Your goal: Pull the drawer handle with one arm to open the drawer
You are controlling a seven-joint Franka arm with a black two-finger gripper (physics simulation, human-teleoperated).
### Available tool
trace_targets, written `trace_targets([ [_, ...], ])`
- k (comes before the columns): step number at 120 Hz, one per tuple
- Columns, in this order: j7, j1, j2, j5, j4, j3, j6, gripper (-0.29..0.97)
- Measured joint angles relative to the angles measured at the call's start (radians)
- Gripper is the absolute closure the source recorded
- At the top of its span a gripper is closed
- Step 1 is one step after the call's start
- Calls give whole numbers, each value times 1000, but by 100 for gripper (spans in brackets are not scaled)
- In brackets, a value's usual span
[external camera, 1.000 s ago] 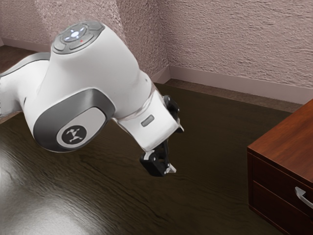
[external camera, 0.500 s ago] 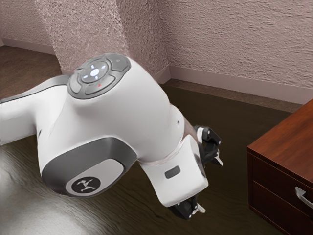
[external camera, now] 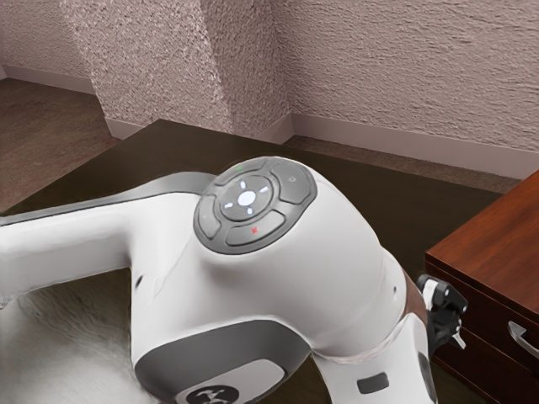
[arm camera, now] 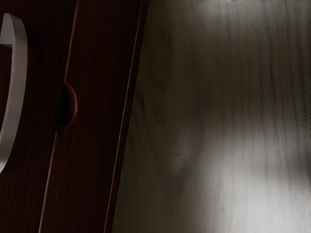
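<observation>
Exterior view puts the hand [external camera: 441, 305] low at the frame's right, tucked under the arm's big white elbow, with only its dark upper part peeking out. Whether it is released or clenched cannot be told from here. Just beside it, toward the exterior view's right, stands the front of a reddish-brown cabinet [external camera: 493, 244] resting on the dark worktop [external camera: 379, 185]. The hand looks close to that front, but contact cannot be judged.

The drawer handle [external camera: 524, 338] is a pale curved bar at the lower right edge of the frame, farther right than the hand and a little lower. It sits on the drawer front [external camera: 472, 307], which looks flush with the cabinet, so the drawer appears closed.

In the wrist view the drawer handle [arm camera: 12, 97] lies off to one side of the hand's line, across the dark panel from the worktop [arm camera: 218, 121]. Its long axis runs roughly parallel to the cabinet's edge. My judgement: the hand must shift sideways along the front toward the bar before closing across its short width.
</observation>
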Motion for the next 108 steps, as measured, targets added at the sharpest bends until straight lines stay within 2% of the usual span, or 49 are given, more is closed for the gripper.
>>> trace_targets([
  [24, 4, 0, 48, 1, 17, -20, 35, 0],
  [54, 8, -6, 130, 4, 108, -48, 59, 0],
  [108, 14, 16, 177, 52, 158, -48, 63, 0],
])
